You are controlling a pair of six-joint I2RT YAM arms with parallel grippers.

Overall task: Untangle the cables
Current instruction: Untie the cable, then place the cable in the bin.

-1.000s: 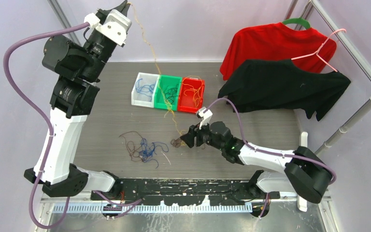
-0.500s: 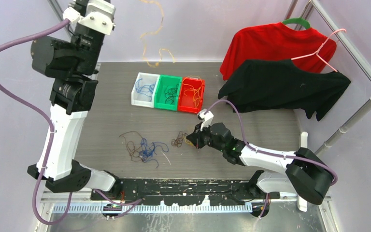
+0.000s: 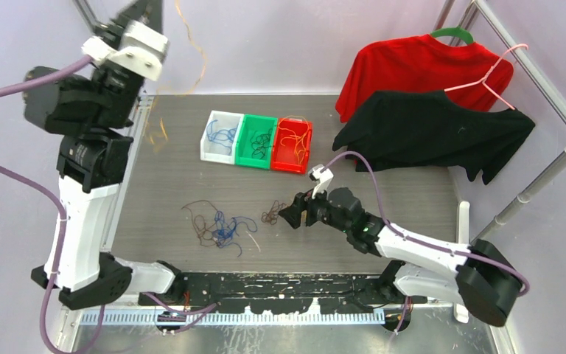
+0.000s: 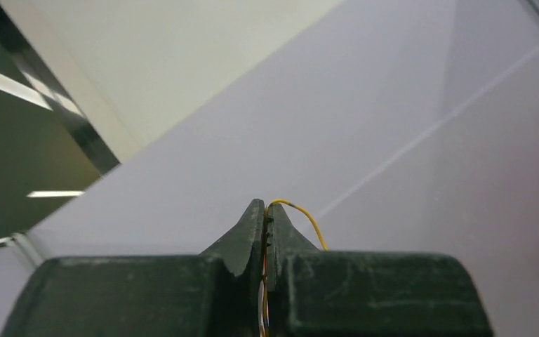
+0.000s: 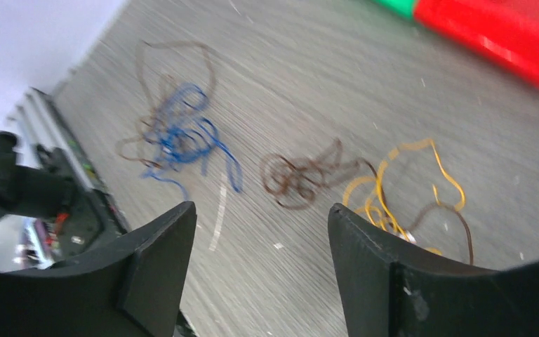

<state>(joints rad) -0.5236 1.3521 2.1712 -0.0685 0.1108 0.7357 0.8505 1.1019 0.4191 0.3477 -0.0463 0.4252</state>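
Note:
My left gripper (image 3: 146, 9) is raised high at the back left. It is shut on a thin orange-yellow cable (image 3: 200, 65) that dangles in loose curves down toward the table's left side. In the left wrist view the jaws (image 4: 265, 214) pinch this cable (image 4: 303, 215). My right gripper (image 3: 287, 214) hovers low over the table, open and holding nothing. A small brown clump (image 3: 271, 215) lies just to its left. A blue and brown tangle (image 3: 219, 227) lies further left. The right wrist view shows the brown clump (image 5: 300, 177), a yellow loop (image 5: 401, 188) by the right finger, and the blue tangle (image 5: 181, 137) past the gripper (image 5: 260, 214).
White (image 3: 208, 151), green (image 3: 245, 157) and red (image 3: 289, 165) bins stand in a row at the table's middle back, each with cables inside. A red shirt (image 3: 420, 66) and a black shirt (image 3: 431, 129) hang at the back right from a rack (image 3: 553, 169), with a pink hanger (image 3: 486, 77).
The left arm swung up and left, pulling the orange cable free of the table so it now hangs loose. The right gripper closed briefly, then opened, and sits slightly further right.

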